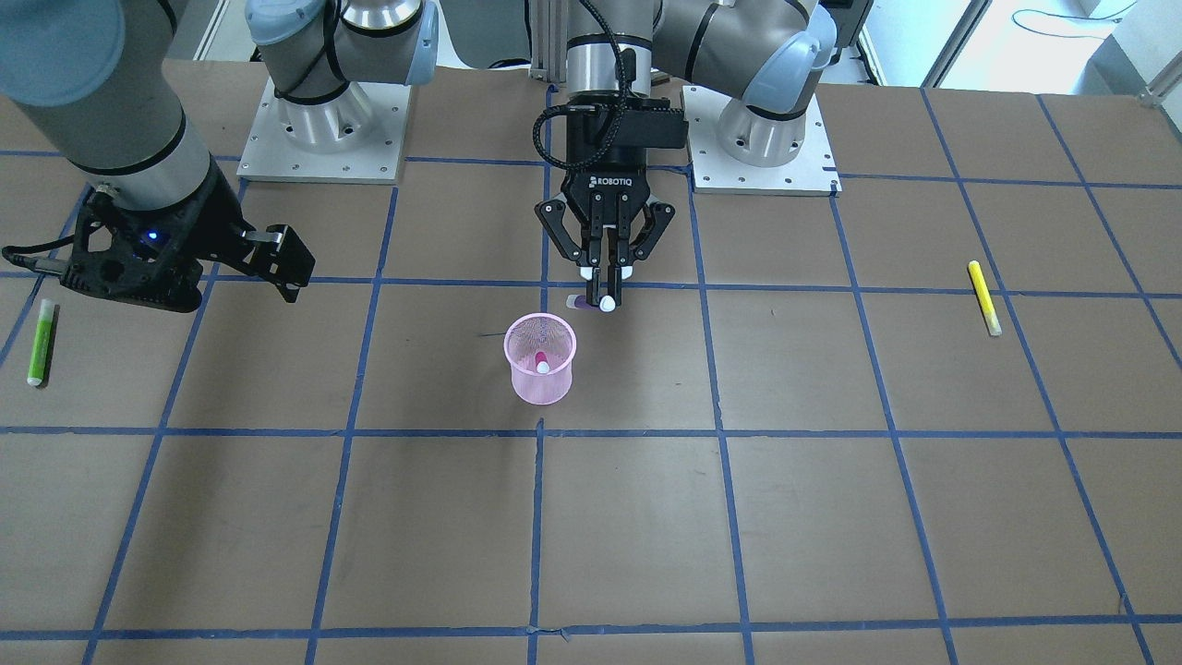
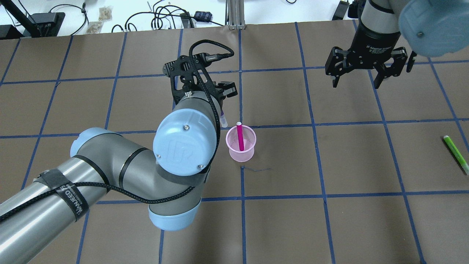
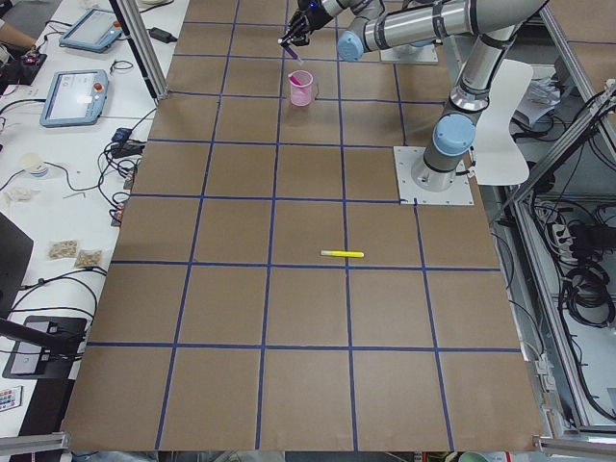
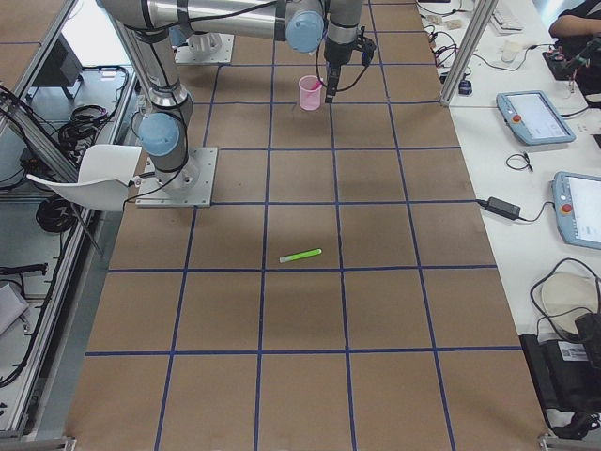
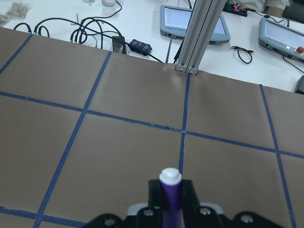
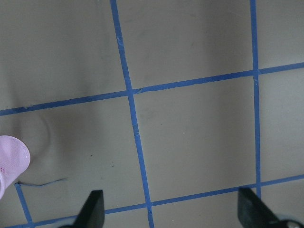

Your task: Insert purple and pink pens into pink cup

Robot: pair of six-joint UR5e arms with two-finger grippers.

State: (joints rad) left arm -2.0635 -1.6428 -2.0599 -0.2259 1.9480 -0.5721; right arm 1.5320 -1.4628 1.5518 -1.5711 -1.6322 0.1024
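Note:
The pink mesh cup (image 1: 540, 374) stands upright near the table's middle, and it also shows in the overhead view (image 2: 240, 152). A pink pen (image 1: 542, 362) stands inside it, leaning on the rim (image 2: 240, 136). My left gripper (image 1: 605, 296) points down at a slant and is shut on the purple pen (image 1: 580, 302), whose white cap shows in the left wrist view (image 5: 170, 183). It holds the pen just beside the cup, on the side away from the robot's bases, outside the rim (image 2: 223, 119). My right gripper (image 2: 355, 82) is open and empty, well off to the right of the cup.
A green highlighter (image 1: 40, 342) lies on the table at the robot's far right. A yellow highlighter (image 1: 984, 297) lies at the robot's far left. The brown table is marked with a blue tape grid. The cup's edge shows in the right wrist view (image 6: 12, 159).

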